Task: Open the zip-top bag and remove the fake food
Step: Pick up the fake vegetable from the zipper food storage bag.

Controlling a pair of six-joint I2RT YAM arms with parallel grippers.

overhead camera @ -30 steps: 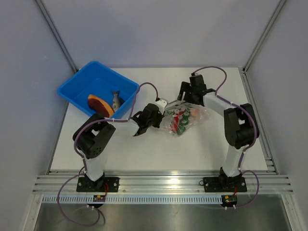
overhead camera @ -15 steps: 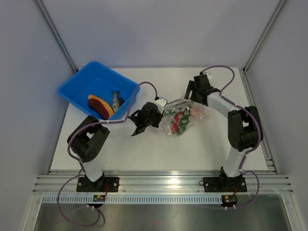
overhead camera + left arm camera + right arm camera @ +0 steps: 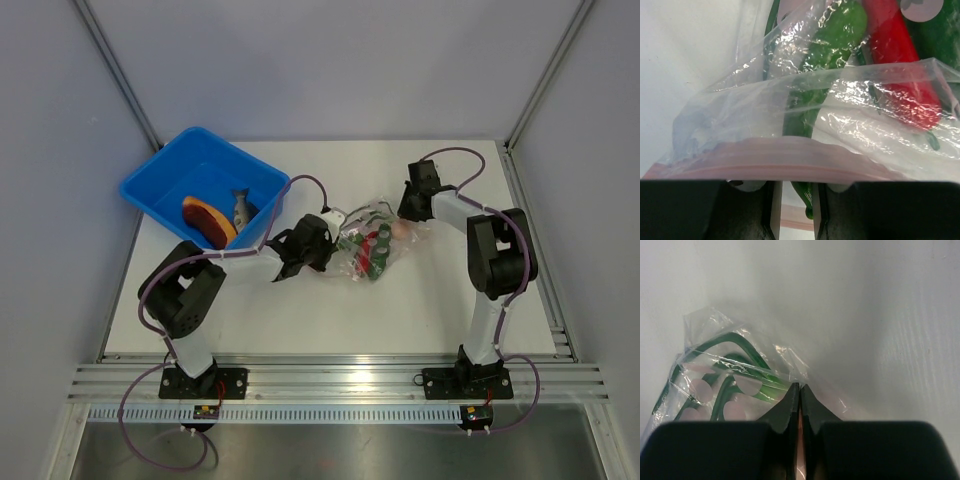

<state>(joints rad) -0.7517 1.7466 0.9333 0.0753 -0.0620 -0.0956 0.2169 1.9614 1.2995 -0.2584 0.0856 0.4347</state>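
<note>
lying in the middle of the table [image 3: 420,305], the zip-top bag [image 3: 372,243] was gripped at one edge.
fake food [image 3: 380,252] sat inside it; the left gripper [image 3: 337,232] grasped the green pepper's end at the bag's left zip edge, the right gripper [image 3: 404,213] pinched its far-right edge; a blue bin [image 3: 160,190] stood far left.

You have: zip-top bag [image 3: 372,238] clear, crinkled, mid-table, pink strip [image 3: 780,160] at its left end | green and red fake food [image 3: 378,252] inside, pinkish ball [image 3: 400,230] right | grey fish [image 3: 240,207], orange-tan piece [image 3: 208,218] in blue bin [image 3: 180,168], far left
</note>
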